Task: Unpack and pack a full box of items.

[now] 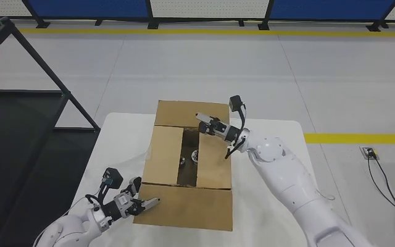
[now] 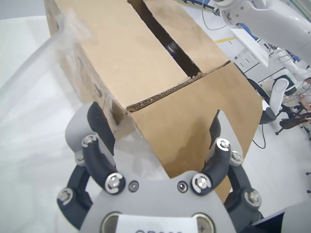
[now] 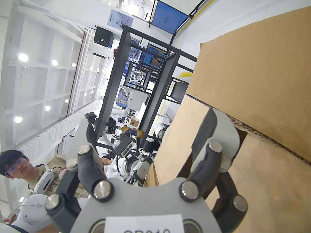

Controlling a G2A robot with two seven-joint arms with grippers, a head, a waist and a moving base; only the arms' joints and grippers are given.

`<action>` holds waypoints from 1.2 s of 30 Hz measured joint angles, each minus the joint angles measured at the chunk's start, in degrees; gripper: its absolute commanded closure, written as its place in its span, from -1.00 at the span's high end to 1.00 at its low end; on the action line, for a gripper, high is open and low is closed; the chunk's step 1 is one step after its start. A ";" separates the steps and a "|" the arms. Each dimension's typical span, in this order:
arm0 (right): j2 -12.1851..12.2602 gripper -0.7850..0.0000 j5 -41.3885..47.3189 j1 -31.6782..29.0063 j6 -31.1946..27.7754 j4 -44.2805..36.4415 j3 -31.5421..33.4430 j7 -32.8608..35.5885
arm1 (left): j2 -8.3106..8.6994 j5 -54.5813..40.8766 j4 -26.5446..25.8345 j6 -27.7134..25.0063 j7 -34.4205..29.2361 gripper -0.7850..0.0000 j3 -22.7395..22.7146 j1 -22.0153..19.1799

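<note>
A big brown cardboard box (image 1: 162,154) sits in the middle of a table (image 1: 123,142) with a white cloth on it. The box has 4 top flaps. The 2 side flaps are folded down, but they do not meet. That leaves a dark gap (image 1: 187,143) between them. Down in the gap you can see a few small round things (image 1: 194,156) inside the box. 1 of them (image 2: 172,47) also shows in the left wrist view.

The left gripper (image 1: 142,192) is at the near left corner of the box, on the robot's side. Its 2 fingers are spread wide apart and it is not squeezing anything. In the left wrist view, the near flap (image 2: 194,112) pokes in between the fingers of this gripper (image 2: 158,132). 1 finger (image 2: 100,124) is by the corner of the box. The other finger (image 2: 215,132) is on the other side of the flap.

The right gripper (image 1: 202,122) is up over the far end of the box, just by the far end of the gap. Its fingers are spread apart too, and it holds nothing. In the right wrist view, 1 finger (image 3: 211,132) is close against the cardboard where 2 flaps meet. I cannot tell if it touches. The other finger (image 3: 87,134) is out in the air, away from the box.
</note>
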 measured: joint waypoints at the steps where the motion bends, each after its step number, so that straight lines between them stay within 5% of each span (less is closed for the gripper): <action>1: 0.04 1.00 -0.14 -0.23 0.22 -0.45 0.06 0.44 | 0.07 -0.53 0.09 -0.34 -0.53 1.00 0.15 -0.13; 14: 0.00 1.00 -2.28 -0.83 5.54 -3.39 -0.90 8.07 | 0.70 -2.60 -0.06 -1.45 -1.76 1.00 1.28 -0.43; 21: 0.02 1.00 -2.51 -1.17 5.80 -3.73 -0.95 7.76 | 1.10 -4.68 0.04 -0.40 2.77 1.00 -2.58 1.03; 36: -2.60 1.00 -3.78 0.10 16.85 -1.42 -5.06 9.37 | 1.72 -8.65 0.02 0.89 7.33 1.00 -8.35 3.30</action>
